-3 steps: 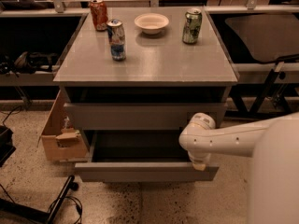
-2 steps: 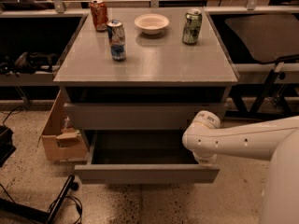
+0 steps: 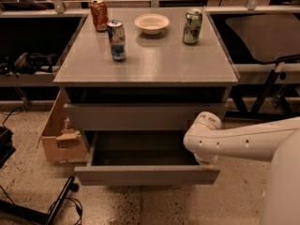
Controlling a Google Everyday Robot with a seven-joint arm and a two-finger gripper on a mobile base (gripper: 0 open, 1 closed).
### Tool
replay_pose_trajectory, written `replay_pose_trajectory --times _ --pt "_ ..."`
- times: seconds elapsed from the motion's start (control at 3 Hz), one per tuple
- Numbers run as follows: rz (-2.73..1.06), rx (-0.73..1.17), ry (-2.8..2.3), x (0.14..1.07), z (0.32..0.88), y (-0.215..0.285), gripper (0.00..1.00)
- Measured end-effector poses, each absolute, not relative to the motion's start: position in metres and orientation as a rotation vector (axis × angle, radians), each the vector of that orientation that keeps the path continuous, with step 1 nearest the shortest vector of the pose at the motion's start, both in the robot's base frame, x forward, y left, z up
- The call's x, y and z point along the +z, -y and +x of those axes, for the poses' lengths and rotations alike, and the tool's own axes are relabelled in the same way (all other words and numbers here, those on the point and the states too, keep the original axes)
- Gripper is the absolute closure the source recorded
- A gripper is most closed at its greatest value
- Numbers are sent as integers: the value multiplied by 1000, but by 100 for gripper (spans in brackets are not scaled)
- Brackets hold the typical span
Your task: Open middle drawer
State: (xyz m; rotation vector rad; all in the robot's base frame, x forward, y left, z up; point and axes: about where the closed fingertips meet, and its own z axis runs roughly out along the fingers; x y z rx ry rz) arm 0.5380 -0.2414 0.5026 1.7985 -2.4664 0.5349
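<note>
progress: middle drawer (image 3: pixel 145 175) stands well out, tray showing | hand (image 3: pixel 205 162) at its 3 o'clock end, grip cannot tell | left: likely nothing

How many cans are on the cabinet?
3: orange can back left, blue can before it, green can back right. None looks hidden. Gripper at right end of the open drawer.

White arm (image 3: pixel 248 142): smooth rounded tube, small dark screw dots along side. Bulbous wrist joint (image 3: pixel 202 134), thin yellowish ring up top. Gripper (image 3: pixel 206 161) tucked under wrist, at open drawer's (image 3: pixel 145 175) right end.
</note>
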Motion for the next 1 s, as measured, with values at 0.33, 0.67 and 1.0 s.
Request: replay_pose_trajectory --times 0.33,0.67,1.0 --pt "1798 535 2466 503 538 241 15" --pt "1798 535 2466 503 538 241 0" --pt "1812 483 2459 496 527 244 0"
